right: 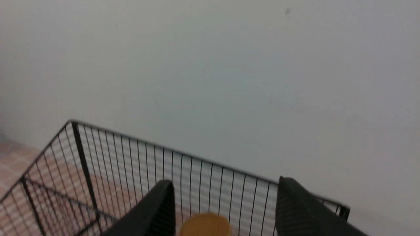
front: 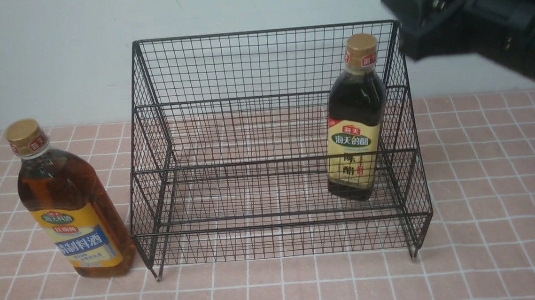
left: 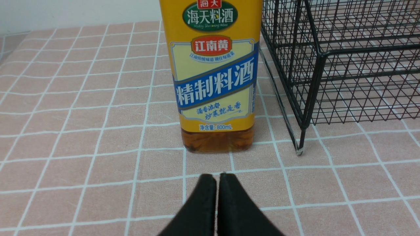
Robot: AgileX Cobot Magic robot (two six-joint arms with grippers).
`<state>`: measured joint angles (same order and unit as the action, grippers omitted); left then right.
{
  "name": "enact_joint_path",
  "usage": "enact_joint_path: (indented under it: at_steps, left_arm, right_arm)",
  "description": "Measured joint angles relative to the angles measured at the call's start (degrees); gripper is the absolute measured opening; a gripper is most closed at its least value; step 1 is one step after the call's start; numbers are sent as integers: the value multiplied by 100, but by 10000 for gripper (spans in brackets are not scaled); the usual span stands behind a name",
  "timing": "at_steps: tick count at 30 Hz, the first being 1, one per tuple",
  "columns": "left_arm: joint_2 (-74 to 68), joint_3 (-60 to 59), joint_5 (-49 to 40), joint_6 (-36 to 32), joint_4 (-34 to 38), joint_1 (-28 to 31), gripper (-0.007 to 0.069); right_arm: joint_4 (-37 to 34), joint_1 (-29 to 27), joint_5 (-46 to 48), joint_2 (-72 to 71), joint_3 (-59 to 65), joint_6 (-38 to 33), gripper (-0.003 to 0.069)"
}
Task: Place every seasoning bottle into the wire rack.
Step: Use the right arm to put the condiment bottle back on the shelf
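The wire rack (front: pixel 264 31) stands in the middle of the pink tiled table. The near-black seasoning bottle (front: pixel 355 134) is upright inside it, at its right end. The amber seasoning bottle (front: pixel 72 215) rests on the table just left of the rack. My right gripper (front: pixel 400 23) hovers open above the rack's upper right corner, apart from the dark bottle. In the right wrist view, that bottle's gold cap (right: pixel 205 224) shows below and between the spread fingers of the gripper (right: pixel 224 183). My left gripper (left: pixel 216 175) is shut and empty, low over the table in front of the amber bottle (left: pixel 215 72).
A pale wall runs close behind the rack (right: pixel 80 147). The rack's front left foot (left: pixel 300 147) stands beside the amber bottle. Pink tiled tabletop (front: pixel 487 200) extends to the right of the rack and in front of it.
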<state>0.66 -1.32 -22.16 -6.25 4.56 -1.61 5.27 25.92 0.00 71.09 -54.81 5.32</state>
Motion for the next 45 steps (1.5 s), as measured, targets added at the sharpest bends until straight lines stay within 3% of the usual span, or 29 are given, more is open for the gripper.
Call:
enact_joint_path:
  at_steps: [4, 7, 8, 10, 12, 15, 28, 45]
  left_arm:
    - [0, 0, 0, 0, 0, 0, -7]
    - [0, 0, 0, 0, 0, 0, -7]
    - [0, 0, 0, 0, 0, 0, -7]
    - [0, 0, 0, 0, 0, 0, -7]
    - [0, 0, 0, 0, 0, 0, -7]
    - [0, 0, 0, 0, 0, 0, -7]
    - [0, 0, 0, 0, 0, 0, -7]
    - [0, 0, 0, 0, 0, 0, -7]
  right_arm:
    - [0, 157, 731, -43, 0, 0, 377]
    - [0, 163, 1060, -165, 0, 0, 321]
    - [-6, 163, 1297, -314, 0, 0, 250]
    - [-30, 163, 1418, -409, 0, 0, 200]
    - [-69, 163, 1682, -602, 0, 0, 80]
    - [-298, 163, 2161, -678, 0, 0, -1]
    - [-1507, 268, 2386, 505, 0, -816, -15]
    - [-1636, 249, 1464, 1382, 0, -1044, -15]
